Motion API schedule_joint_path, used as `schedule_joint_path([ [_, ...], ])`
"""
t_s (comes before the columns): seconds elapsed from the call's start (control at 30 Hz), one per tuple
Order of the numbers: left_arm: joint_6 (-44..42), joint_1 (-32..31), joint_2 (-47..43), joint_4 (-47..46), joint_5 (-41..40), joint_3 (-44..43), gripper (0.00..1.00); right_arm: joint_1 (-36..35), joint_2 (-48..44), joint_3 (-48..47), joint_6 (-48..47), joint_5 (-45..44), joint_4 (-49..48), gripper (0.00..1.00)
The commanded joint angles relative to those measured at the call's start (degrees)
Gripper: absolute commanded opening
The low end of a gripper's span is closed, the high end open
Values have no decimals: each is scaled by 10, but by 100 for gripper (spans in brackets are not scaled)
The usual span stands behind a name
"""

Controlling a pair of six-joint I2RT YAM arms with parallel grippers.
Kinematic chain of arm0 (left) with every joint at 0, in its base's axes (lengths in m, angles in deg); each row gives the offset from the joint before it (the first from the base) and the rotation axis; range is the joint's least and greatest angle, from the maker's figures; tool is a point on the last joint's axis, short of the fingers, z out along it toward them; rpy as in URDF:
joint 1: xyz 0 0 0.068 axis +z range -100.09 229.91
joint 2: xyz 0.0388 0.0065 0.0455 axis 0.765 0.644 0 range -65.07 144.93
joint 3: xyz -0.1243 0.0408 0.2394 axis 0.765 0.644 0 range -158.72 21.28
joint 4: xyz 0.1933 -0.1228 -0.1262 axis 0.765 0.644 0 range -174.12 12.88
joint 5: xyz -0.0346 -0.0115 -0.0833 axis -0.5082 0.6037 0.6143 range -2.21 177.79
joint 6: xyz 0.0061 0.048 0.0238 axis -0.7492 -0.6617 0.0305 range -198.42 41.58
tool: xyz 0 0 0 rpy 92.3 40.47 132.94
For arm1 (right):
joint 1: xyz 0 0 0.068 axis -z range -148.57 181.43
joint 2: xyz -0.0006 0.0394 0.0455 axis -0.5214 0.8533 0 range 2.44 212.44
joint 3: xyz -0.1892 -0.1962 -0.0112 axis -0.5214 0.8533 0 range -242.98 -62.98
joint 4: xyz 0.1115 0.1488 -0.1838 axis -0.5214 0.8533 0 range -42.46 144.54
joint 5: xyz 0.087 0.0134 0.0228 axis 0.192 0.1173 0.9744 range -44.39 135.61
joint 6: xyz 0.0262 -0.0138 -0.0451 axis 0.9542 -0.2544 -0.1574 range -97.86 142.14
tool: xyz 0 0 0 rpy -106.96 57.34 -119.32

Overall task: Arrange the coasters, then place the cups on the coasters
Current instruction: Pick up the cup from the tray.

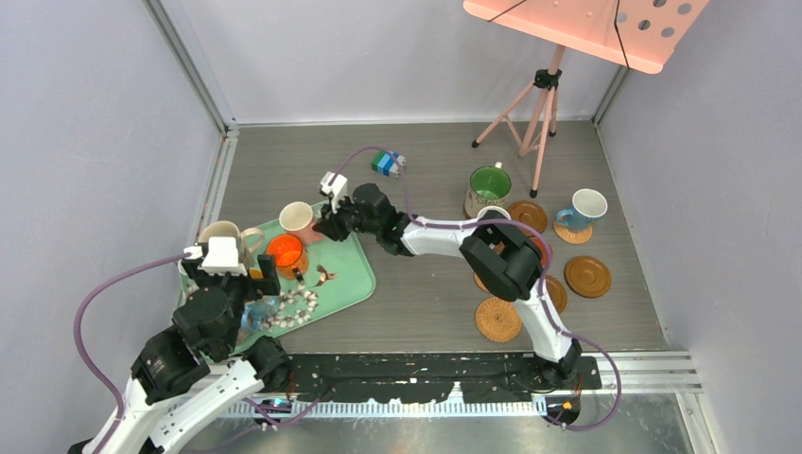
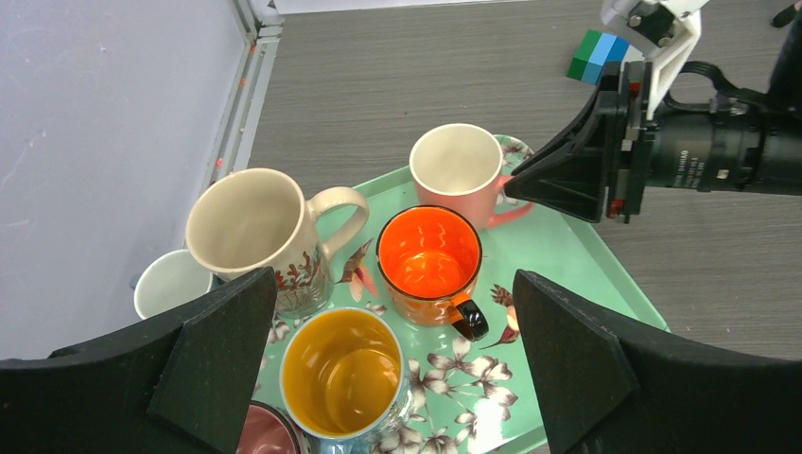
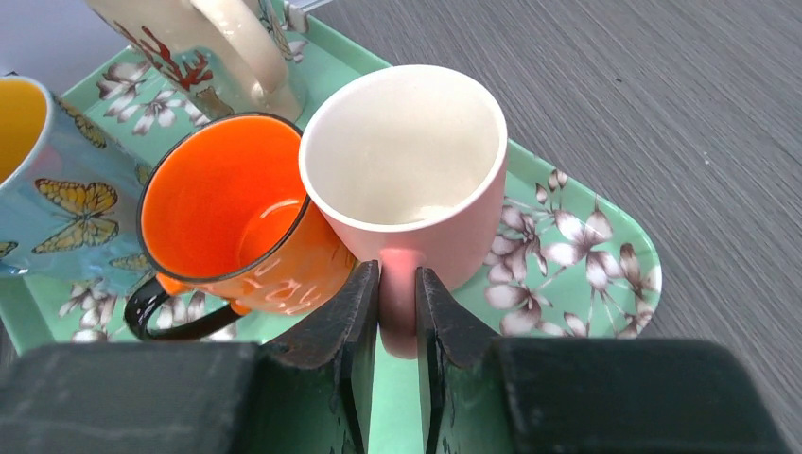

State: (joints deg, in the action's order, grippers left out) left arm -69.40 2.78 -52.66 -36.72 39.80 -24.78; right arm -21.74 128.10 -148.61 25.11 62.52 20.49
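Observation:
My right gripper (image 3: pixel 397 293) is shut on the handle of the pink cup (image 3: pixel 407 161), which stands at the far corner of the mint-green tray (image 1: pixel 355 274). Against it leans the orange-inside cup (image 3: pixel 222 203). My left gripper (image 2: pixel 392 369) hangs open above the yellow-inside cup (image 2: pixel 342 372), with the cream cup (image 2: pixel 248 222), a white cup (image 2: pixel 170 281) and a mauve cup (image 2: pixel 265 430) close by. At the right, dark wooden coasters (image 1: pixel 587 276) and a wicker coaster (image 1: pixel 497 319) lie on the table. A light blue cup (image 1: pixel 584 208) stands on one coaster; the green-inside cup (image 1: pixel 489 187) stands beside another (image 1: pixel 528 216).
A blue-green toy block (image 1: pixel 388 163) lies on the table behind the tray. A pink music stand (image 1: pixel 544 104) stands at the back right, its legs near the green-inside cup. My right arm (image 1: pixel 492 251) stretches across over some of the coasters. Grey walls close in both sides.

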Motion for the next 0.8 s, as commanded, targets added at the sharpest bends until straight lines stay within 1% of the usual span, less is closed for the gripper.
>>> schedule_joint_path([
  [0.0, 5, 3, -2, -19, -7, 1, 99, -3, -86, 36, -23, -6, -27, 5],
  [0.13, 5, 3, -4, -20, -8, 1, 99, -3, -122, 94, -24, -17, -3, 5],
  [0.23, 5, 3, 0, -19, -8, 0, 99, -3, -143, 112, -21, -20, 35, 5],
  [0.47, 5, 3, -2, -19, -5, 0, 99, -7, -185, 148, 4, -50, 75, 7],
  [0.53, 5, 3, -4, -20, -4, 0, 99, -8, -190, 146, 13, -56, 89, 16],
  [0.57, 4, 3, -4, -20, -3, 0, 99, -8, -190, 143, 16, -57, 103, 23],
  [0.73, 3, 3, -4, -22, 0, 0, 99, -8, -199, 109, 58, -85, 152, 39],
  [0.77, 3, 3, -4, -21, 1, 0, 99, -8, -202, 107, 74, -91, 161, 46],
])
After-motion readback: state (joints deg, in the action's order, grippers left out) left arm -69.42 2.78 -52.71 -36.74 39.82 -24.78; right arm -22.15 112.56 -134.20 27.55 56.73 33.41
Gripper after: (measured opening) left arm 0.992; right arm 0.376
